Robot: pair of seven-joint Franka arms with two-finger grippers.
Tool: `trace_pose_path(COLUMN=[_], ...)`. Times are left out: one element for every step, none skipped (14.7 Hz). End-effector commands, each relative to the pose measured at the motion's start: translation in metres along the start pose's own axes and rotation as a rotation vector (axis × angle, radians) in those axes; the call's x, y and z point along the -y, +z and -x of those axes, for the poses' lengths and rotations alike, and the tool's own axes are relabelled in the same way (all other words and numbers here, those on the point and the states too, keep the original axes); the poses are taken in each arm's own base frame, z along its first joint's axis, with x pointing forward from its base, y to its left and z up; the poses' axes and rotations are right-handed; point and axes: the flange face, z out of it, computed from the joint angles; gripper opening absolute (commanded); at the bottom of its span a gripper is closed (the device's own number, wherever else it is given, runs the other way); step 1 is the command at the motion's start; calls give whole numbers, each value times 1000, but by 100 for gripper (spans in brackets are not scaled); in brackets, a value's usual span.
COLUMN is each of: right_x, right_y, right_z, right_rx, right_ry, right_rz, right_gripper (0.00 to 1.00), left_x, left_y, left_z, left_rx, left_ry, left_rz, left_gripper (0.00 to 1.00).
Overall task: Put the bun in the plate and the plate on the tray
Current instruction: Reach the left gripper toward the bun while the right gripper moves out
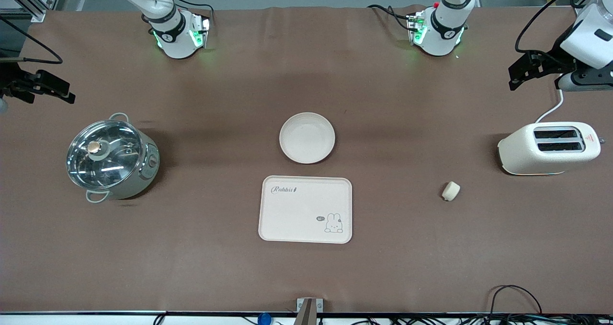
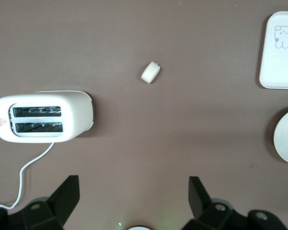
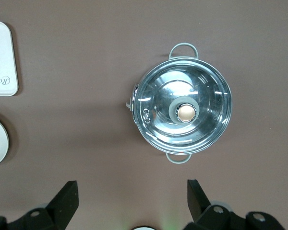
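Observation:
The small cream bun lies on the brown table near the toaster, toward the left arm's end; it also shows in the left wrist view. The round cream plate sits empty mid-table, just farther from the front camera than the cream "Rabbit" tray, which is also empty. Plate and tray show at the edge of the left wrist view. My left gripper is open and empty, high over the table's end above the toaster. My right gripper is open and empty, high over the other end above the pot.
A cream two-slot toaster with a white cord stands at the left arm's end. A lidded steel pot with a glass lid stands at the right arm's end. Cables lie along the front edge.

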Motion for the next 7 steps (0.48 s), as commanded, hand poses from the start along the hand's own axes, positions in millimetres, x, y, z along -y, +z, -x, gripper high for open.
trace_pose_path(right_x=[-1, -2, -2, -1, 3, 10, 19], right_y=[0, 0, 0, 0, -1, -1, 0], right_z=[4, 4, 4, 4, 4, 3, 1], right_rx=[-7, -7, -7, -9, -14, -17, -25], right_ry=[13, 15, 15, 13, 8, 0, -8], right_rz=[-16, -16, -16, -16, -31, -70, -101], right_gripper=[100, 100, 100, 100, 100, 100, 100], left_x=[0, 2, 7, 8, 9, 10, 12], left_y=[-5, -4, -4, 1, 6, 20, 37], left_z=[-2, -3, -8, -17, -21, -31, -44], left_rx=[3, 3, 2, 10, 20, 33, 47], left_ry=[20, 14, 8, 7, 4, 3, -1], left_rz=[23, 23, 25, 29, 27, 24, 24], left_gripper=[100, 100, 100, 100, 100, 100, 100])
